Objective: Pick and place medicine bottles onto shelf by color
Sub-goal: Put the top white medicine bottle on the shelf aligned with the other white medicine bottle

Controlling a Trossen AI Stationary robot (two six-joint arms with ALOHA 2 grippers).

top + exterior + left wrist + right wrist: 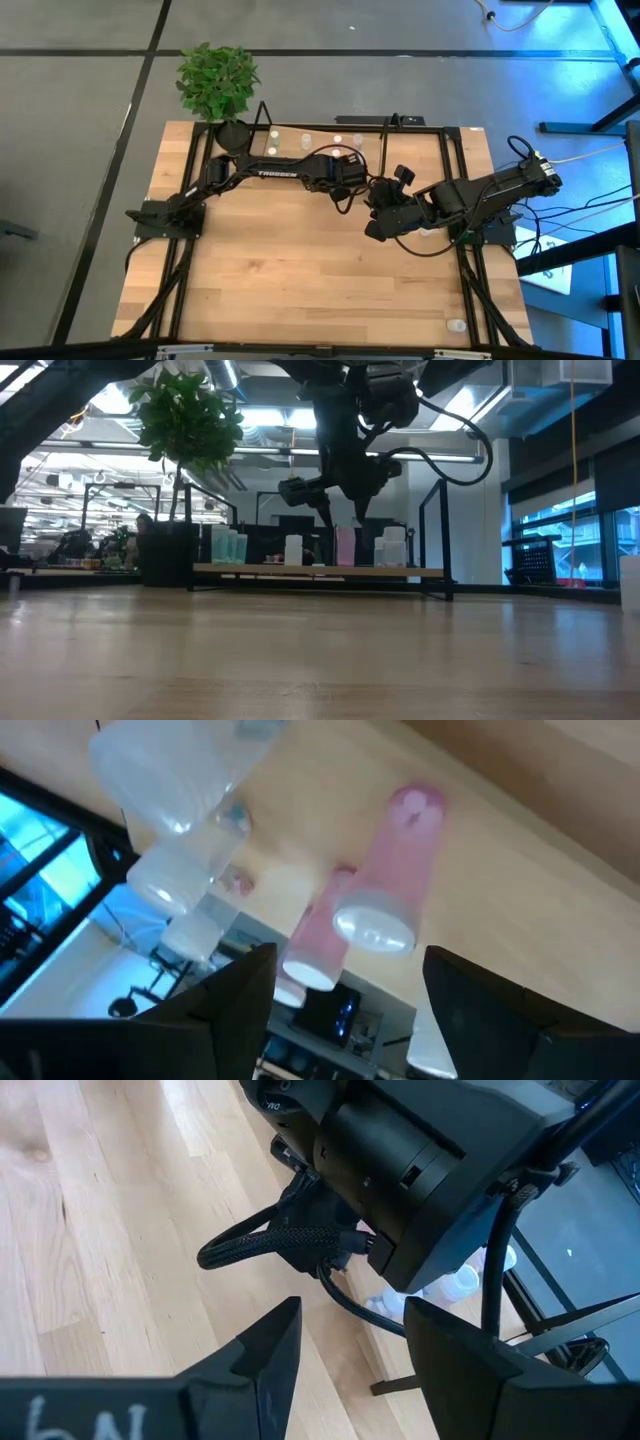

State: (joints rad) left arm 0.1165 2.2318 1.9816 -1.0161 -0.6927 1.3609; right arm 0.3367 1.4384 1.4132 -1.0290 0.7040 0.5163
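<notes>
Three slim pink bottles with pale caps stand upright on the wooden shelf beside clear ones, under the left gripper, its fingers spread empty, while the right gripper hovers part-open, holding nothing, nearby.
</notes>
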